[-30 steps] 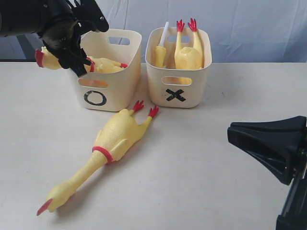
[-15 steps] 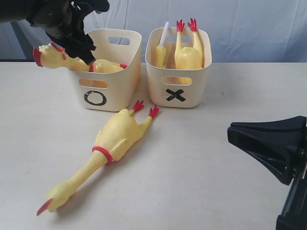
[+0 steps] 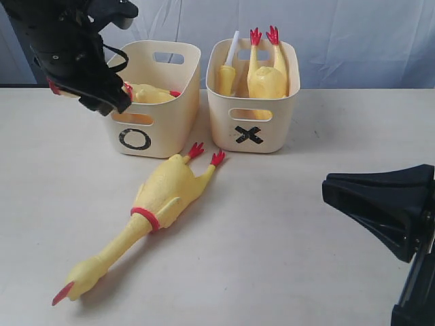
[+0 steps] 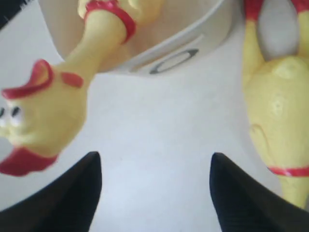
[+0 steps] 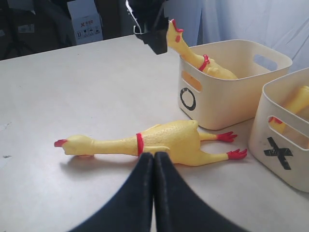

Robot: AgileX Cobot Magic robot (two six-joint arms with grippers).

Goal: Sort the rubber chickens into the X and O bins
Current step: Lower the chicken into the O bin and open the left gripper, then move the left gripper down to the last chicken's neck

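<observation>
One rubber chicken [image 3: 151,93] lies in the O bin [image 3: 166,125], its neck and head [image 4: 43,113] hanging out over the bin's left rim. My left gripper [image 3: 109,100] hovers open in front of that head, with only bare table between its fingers [image 4: 87,188]. A second chicken [image 3: 166,193] lies flat on the table in front of the bins, feet toward them. One more stands feet-up in the X bin [image 3: 275,129]. My right gripper [image 3: 332,188] is shut and empty at the right, its tips [image 5: 154,157] pointing at the table chicken [image 5: 164,140].
A pale blue cloth backdrop [image 3: 353,41] hangs behind the table. The two bins stand side by side at the back middle. In the right wrist view a box with a red X [image 5: 86,21] and dark clutter sit beyond the table's far edge.
My left gripper lifted off the chicken's neck at the O bin, then swung left and down in front of its head. The chicken stays draped over the rim. The right arm is still.
</observation>
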